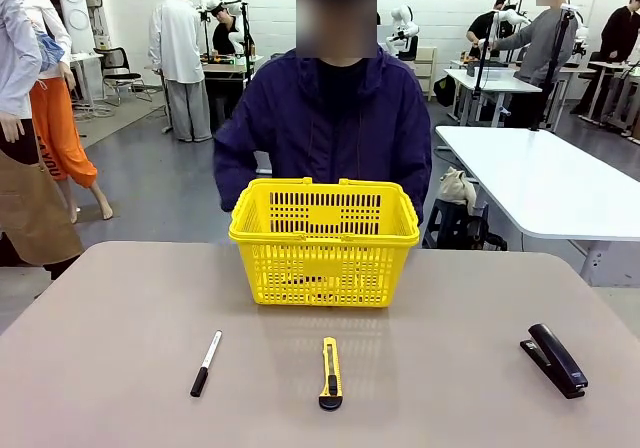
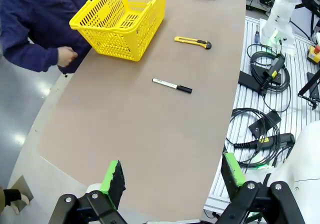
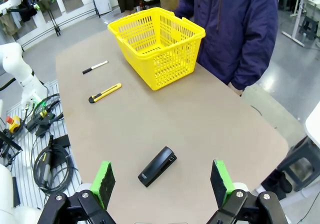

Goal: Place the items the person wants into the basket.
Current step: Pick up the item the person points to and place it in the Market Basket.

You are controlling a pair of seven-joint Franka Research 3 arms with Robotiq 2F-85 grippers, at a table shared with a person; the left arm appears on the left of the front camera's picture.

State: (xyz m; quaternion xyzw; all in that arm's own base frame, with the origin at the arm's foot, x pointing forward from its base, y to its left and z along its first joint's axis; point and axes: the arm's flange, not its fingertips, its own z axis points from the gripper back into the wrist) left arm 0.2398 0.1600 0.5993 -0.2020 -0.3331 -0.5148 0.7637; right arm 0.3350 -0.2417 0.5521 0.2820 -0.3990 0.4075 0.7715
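Left gripper [image 2: 172,173] and right gripper [image 3: 162,176] hang open, empty, likely awaiting a request; white black-capped marker [image 1: 206,363] lies before bright yellow perforated plastic basket [image 1: 324,268].

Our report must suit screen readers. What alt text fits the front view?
A yellow shopping basket stands at the far side of the table, before a person in a dark jacket. Nearer lie a black-capped white marker, a yellow utility knife and a black stapler.

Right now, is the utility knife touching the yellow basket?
Apart. The front view shows a strip of bare table between the utility knife and the basket; the left wrist view shows that gap too.
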